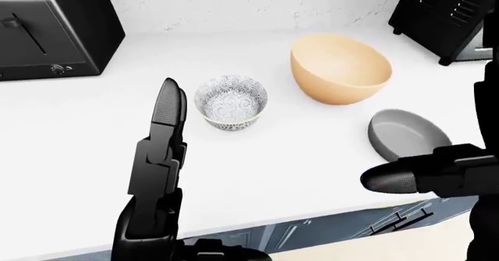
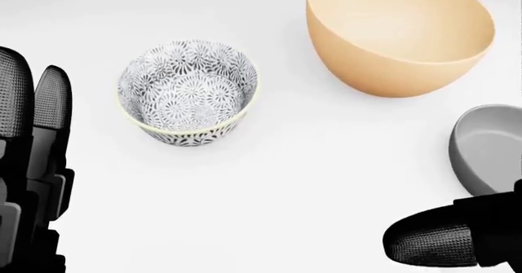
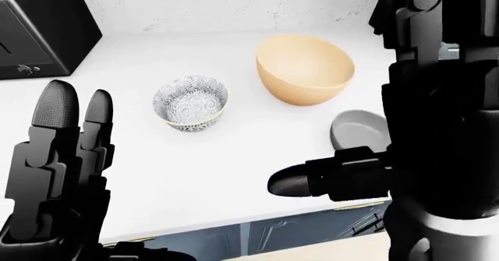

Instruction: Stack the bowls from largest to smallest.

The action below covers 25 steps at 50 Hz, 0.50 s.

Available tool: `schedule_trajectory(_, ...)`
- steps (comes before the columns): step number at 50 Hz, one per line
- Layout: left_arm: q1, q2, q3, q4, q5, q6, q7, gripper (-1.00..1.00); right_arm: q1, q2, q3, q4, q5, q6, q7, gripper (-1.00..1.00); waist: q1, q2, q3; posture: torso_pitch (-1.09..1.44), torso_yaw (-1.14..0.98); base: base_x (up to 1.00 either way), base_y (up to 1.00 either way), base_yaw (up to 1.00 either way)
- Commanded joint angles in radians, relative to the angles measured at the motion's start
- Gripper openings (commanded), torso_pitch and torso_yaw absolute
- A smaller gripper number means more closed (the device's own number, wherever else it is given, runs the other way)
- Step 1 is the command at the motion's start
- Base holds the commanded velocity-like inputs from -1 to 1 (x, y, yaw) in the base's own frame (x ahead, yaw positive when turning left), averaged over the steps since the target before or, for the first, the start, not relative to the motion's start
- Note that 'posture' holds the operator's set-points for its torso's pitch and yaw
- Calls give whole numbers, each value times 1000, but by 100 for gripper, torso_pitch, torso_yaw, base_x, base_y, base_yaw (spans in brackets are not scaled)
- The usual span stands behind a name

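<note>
Three bowls stand apart on the white counter [image 1: 93, 126]. The large tan bowl [image 1: 340, 68] is at upper right, tilted. Left of it sits the small black-and-white patterned bowl [image 1: 231, 102], upright. The shallow grey bowl [image 1: 407, 133] lies below the tan one, near the counter's edge. My left hand [image 3: 75, 106] is open, fingers upright, left of and below the patterned bowl, touching nothing. My right hand [image 3: 355, 106] is open too, with its thumb [image 2: 424, 242] pointing left just below the grey bowl and its fingers raised at the right. Neither hand holds anything.
A black toaster [image 1: 47, 33] stands at the counter's top left and a black appliance [image 1: 444, 15] at the top right. The counter edge [image 1: 312, 220] runs along the bottom with blue-grey cabinet fronts below. A pale wall closes the top.
</note>
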Motion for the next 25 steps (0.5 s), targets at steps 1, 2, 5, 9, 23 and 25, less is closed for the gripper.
schedule_trajectory(1,-3,-4,-6,-33,-6,-22,6,100,-46,1,8,-10,-17,26,-10,100,0,-1,-9,0,0,0,0,0)
schedule_trajectory(2,-4,-6,-5,-33,-5,-22,5,100,-70,-7,15,-10,-16,40,-14,100,0,-1,-9,0,0,0,0,0)
schedule_trajectory(5,-4,-4,-5,-33,-5,-22,5,100,-180,-45,-1,-10,27,128,-37,100,2,-2,-8,0,0,0,0,0)
schedule_trajectory(9,-9,-8,-1,-33,-6,-17,1,100,-316,-42,31,-9,0,216,-21,100,5,-1,-2,0,0,0,0,0)
schedule_trajectory(23,-5,-19,-2,-33,0,-24,-9,100,-687,-17,152,191,-202,356,99,100,8,8,8,0,0,0,0,0)
schedule_trajectory(25,-4,-21,-1,-33,-1,-26,-10,100,-727,-11,177,237,-244,357,134,100,8,10,10,0,0,0,0,0)
